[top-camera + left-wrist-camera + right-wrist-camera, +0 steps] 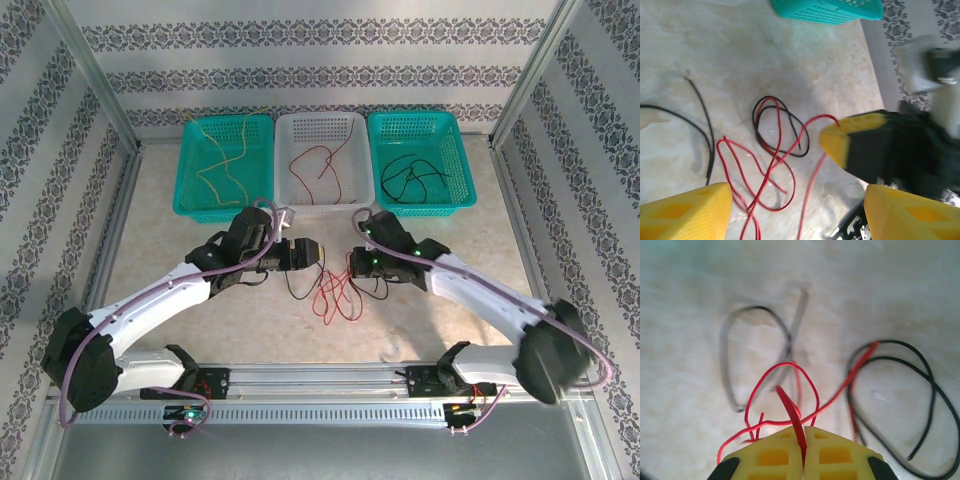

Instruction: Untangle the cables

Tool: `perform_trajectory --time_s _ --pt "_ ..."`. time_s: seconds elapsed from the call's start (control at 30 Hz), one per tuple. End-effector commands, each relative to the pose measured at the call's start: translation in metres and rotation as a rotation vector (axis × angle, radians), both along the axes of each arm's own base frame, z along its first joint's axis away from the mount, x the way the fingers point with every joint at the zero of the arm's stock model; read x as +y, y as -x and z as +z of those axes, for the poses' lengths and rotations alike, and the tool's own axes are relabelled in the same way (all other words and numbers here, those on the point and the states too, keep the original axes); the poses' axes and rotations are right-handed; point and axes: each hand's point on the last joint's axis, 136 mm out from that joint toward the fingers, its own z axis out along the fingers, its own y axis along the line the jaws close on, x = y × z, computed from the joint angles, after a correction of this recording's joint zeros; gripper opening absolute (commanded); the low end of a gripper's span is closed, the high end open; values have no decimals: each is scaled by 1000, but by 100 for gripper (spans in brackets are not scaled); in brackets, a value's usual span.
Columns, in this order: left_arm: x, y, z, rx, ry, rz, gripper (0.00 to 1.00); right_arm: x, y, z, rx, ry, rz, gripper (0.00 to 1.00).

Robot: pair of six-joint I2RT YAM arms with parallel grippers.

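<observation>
Table [160, 260] carries left teal basket [215, 212], white basket [315, 208], right teal basket [420, 207] along far edge. Left gripper [800, 210] jaws wide apart, empty; right gripper [804, 440] clamped tight on red cable [790, 407]. Red and black cables [335, 295] lie tangled mid-table between the grippers

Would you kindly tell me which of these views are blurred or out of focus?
Top external: sharp except for the motion-blurred right forearm and elbow, evenly lit, the red cable crisp. Left wrist: the right gripper is smeared by motion blur, the red cable beside it sharp. Right wrist: soft overall, the black cable at left ghosted grey.
</observation>
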Motion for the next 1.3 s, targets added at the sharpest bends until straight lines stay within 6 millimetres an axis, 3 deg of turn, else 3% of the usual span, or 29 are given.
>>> perform_trajectory --time_s 0.0,0.17,0.37,0.57,0.7,0.93,1.07,1.17,1.27 --pt "-29 0 20 -70 67 -95 73 0 9 47 -120 -22 44 0" --pt "-54 -5 36 -122 79 -163 81 1 17 108 -243 -74 68 0" --pt "-65 -4 27 -95 75 -196 73 -4 20 183 -408 -149 48 0" --pt "-46 -4 7 -74 -4 -126 60 -15 26 254 -557 -245 35 0" --pt "-35 -3 2 -82 -18 -82 57 -19 31 288 -619 -284 40 0" --pt "-31 1 13 -114 2 -90 66 -30 35 313 -680 -302 16 0" --pt "-21 2 35 -173 61 -70 67 -34 38 319 -700 -307 10 0" --pt "2 -4 69 -254 112 -13 67 -37 37 318 -695 -288 8 0" --pt "38 -14 101 -331 120 91 68 -37 35 311 -681 -265 6 0"
